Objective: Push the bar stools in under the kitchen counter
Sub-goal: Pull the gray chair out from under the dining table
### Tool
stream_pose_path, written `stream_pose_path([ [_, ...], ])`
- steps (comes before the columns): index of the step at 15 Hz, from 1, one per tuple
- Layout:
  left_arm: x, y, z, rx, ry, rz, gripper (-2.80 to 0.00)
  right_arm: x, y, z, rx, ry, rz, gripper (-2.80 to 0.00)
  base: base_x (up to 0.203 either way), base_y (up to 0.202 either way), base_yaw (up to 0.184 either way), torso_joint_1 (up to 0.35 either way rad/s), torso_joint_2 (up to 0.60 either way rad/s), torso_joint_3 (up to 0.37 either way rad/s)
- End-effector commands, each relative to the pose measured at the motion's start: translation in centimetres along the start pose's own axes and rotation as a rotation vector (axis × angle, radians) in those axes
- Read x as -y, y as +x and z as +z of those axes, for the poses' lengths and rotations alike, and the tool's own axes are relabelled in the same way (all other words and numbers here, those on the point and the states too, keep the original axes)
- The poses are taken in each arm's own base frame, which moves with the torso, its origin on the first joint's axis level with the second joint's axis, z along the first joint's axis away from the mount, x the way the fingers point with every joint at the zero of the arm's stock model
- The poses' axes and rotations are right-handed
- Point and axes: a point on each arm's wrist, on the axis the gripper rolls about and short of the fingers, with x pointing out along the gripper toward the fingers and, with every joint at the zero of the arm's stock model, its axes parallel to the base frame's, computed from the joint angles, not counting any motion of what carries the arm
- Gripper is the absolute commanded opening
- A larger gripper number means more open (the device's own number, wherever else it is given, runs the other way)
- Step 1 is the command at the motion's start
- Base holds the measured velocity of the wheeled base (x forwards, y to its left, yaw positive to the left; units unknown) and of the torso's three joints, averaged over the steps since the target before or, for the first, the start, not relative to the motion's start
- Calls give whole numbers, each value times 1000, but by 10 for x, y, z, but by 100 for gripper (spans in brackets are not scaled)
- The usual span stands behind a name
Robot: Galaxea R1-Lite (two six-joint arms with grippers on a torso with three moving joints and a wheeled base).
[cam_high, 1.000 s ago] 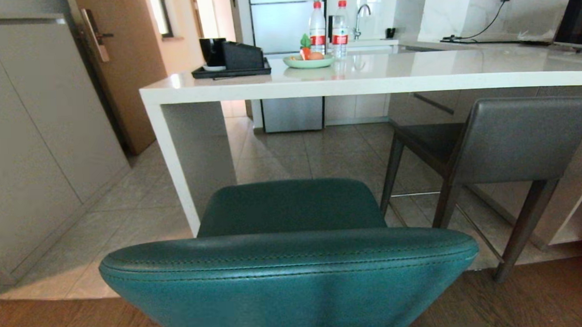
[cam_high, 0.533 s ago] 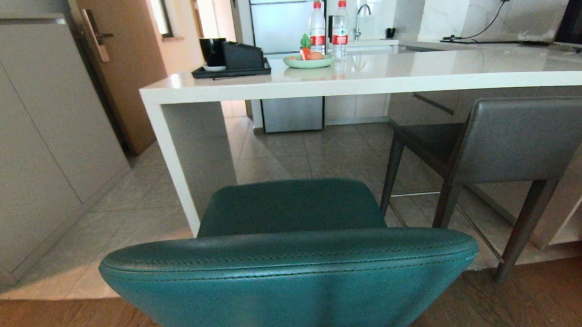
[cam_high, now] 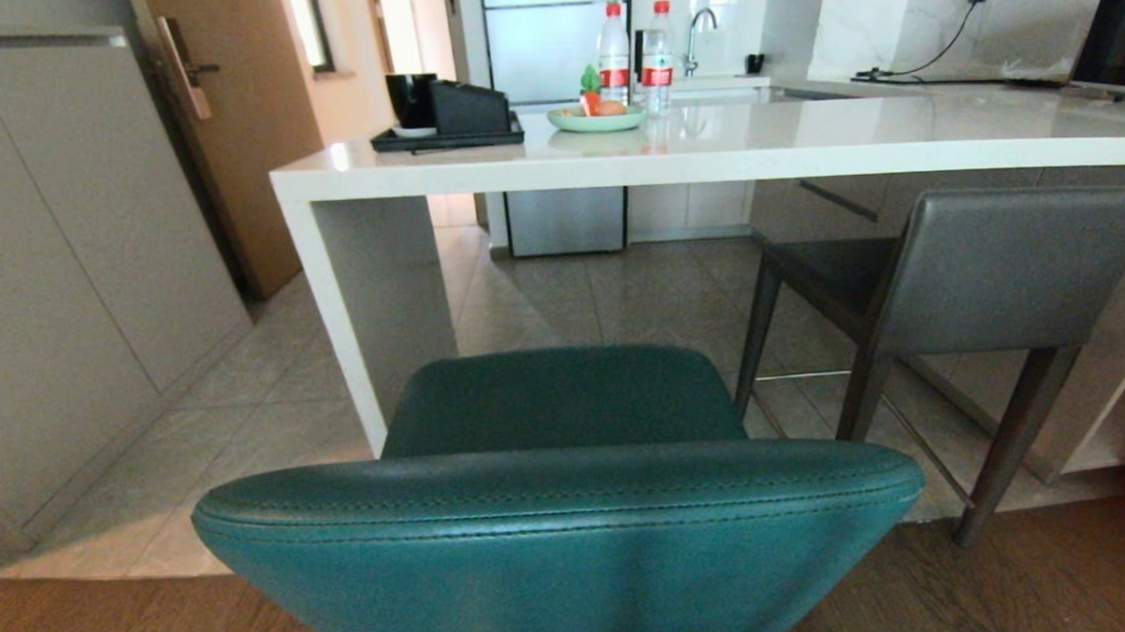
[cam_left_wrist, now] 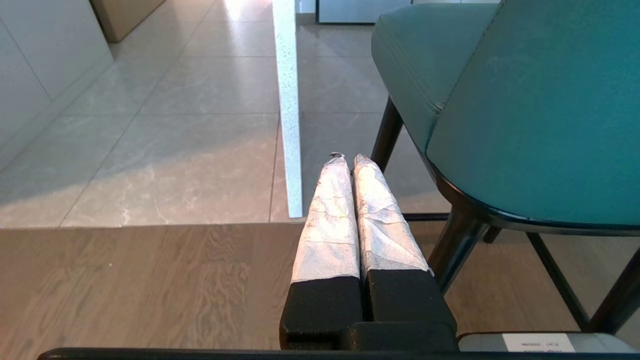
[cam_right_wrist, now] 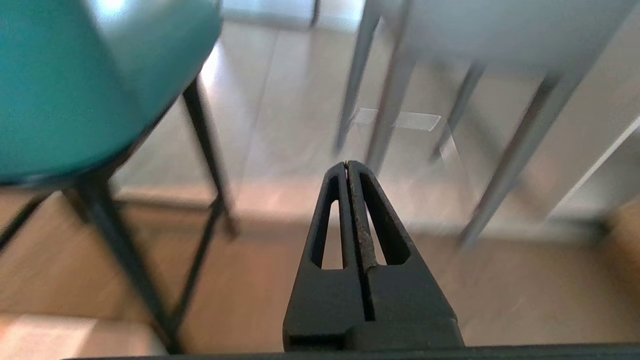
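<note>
Both closed grippers, left (cam_left_wrist: 348, 159) and right (cam_right_wrist: 347, 162), flank the teal stool (cam_high: 560, 503) (probably untouched); the counter (cam_high: 706, 147) lies straight ahead.

The teal leather stool with rounded low back and thin black legs (cam_high: 560, 503) stands upright outside the glossy white stone counter (cam_high: 725, 147). The grey leather square-backed stool with tapered legs (cam_high: 973, 283) sits partly beneath it.
</note>
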Motion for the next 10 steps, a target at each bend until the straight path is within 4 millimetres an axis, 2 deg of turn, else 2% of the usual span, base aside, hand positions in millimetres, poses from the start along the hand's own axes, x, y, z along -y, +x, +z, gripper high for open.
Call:
stream_pose_path([
  [1, 0, 0, 1, -1, 20, -3, -280, 0, -2, -2, -1, 71, -12, -280, 0, 0, 0, 0, 0, 0],
  [4, 1, 0, 1, 9, 130, -45, -280, 1, -1, 0, 28, 131, -54, -280, 0, 0, 0, 0, 0, 0],
  [10, 2, -1, 1, -13, 130, -72, -280, 1, -1, -1, 29, 131, -56, -280, 0, 0, 0, 0, 0, 0],
])
